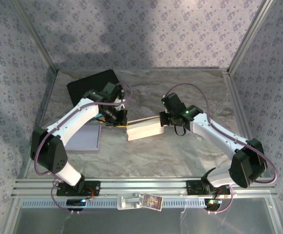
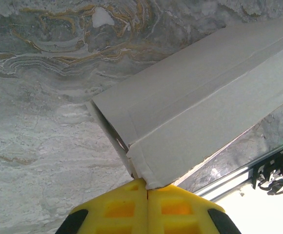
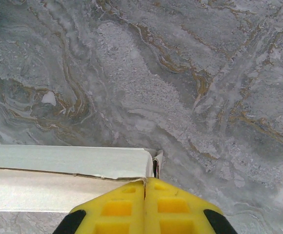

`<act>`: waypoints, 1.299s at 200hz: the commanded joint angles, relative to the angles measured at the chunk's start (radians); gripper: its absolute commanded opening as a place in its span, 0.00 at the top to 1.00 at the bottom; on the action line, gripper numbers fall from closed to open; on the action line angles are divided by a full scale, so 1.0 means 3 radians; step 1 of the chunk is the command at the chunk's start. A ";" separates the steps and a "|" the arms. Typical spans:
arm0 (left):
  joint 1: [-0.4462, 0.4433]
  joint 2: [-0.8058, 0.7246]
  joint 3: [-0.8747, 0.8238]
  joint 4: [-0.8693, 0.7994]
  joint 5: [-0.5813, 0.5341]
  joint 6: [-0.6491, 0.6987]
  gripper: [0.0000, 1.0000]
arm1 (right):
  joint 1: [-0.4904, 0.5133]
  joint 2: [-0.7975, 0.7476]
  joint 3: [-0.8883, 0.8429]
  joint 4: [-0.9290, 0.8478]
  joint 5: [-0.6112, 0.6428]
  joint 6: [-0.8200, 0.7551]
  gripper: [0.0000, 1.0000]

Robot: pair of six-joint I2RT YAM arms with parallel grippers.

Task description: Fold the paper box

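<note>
White paper box (image 1: pixel 144 129); grey, ochre-veined marbled table (image 1: pixel 180 151); black mat (image 1: pixel 83 87).

A white paper box (image 1: pixel 144 129) lies on the grey marbled bench (image 1: pixel 180 151) between the left pincer (image 1: pixel 124 125) and right pincer (image 1: pixel 162 121), with a black square mat (image 1: pixel 90 87) behind to the left.

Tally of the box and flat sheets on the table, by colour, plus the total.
White: 1, paper box
Black: 1, flat mat
Pale lilac: 1, flat sheet
Total: 3
</note>
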 commanded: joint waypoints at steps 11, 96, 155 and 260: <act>-0.0073 -0.0043 -0.0129 0.0238 0.0182 -0.0116 1.00 | 0.0080 0.0092 0.0022 -0.0053 -0.0142 0.0050 1.00; -0.0124 -0.0106 -0.0286 0.0355 0.0075 -0.0161 1.00 | 0.0080 0.0095 0.0018 -0.0069 -0.0160 0.0043 1.00; -0.0235 -0.0265 -0.0663 0.0639 -0.0167 -0.0140 1.00 | 0.0075 0.0081 0.0027 -0.0094 -0.0158 0.0023 1.00; -0.0447 -0.0400 -0.1019 0.0814 -0.0578 -0.0161 1.00 | 0.0039 0.0091 0.0093 -0.0187 -0.0179 0.0059 1.00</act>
